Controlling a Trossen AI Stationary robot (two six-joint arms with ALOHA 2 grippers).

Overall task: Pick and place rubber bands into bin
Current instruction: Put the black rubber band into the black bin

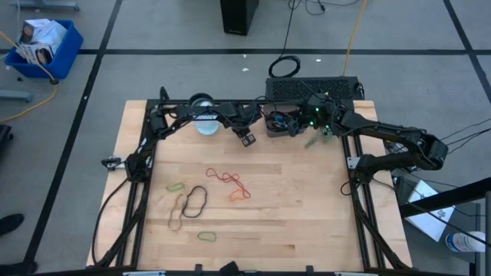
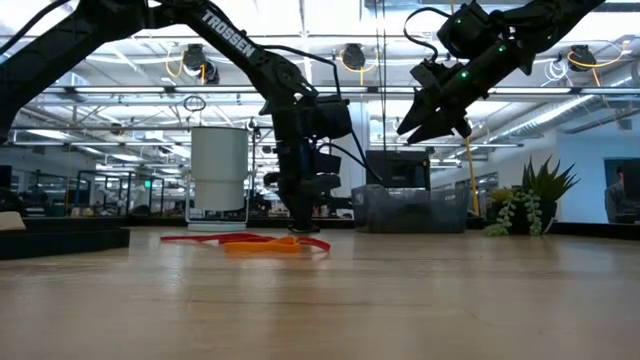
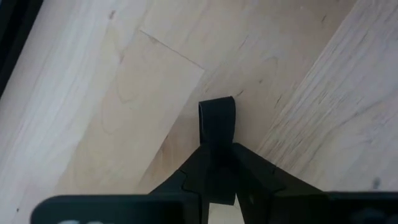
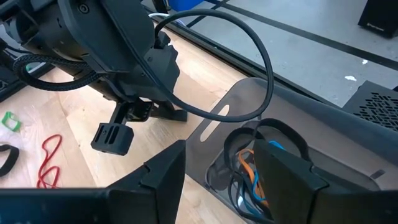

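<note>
We see the left gripper (image 1: 247, 140) low over the far middle of the pale wooden desk (image 1: 291, 222), its jaws nearly together with a black band between them. The right gripper (image 4: 221, 180), jaws wide and empty, hovers above the small translucent smoky-grey plastic bin (image 1: 279, 123) at the far edge, which holds several bands. Thin coloured rubber bands (image 1: 228, 184) lie loose mid-desk.
</note>
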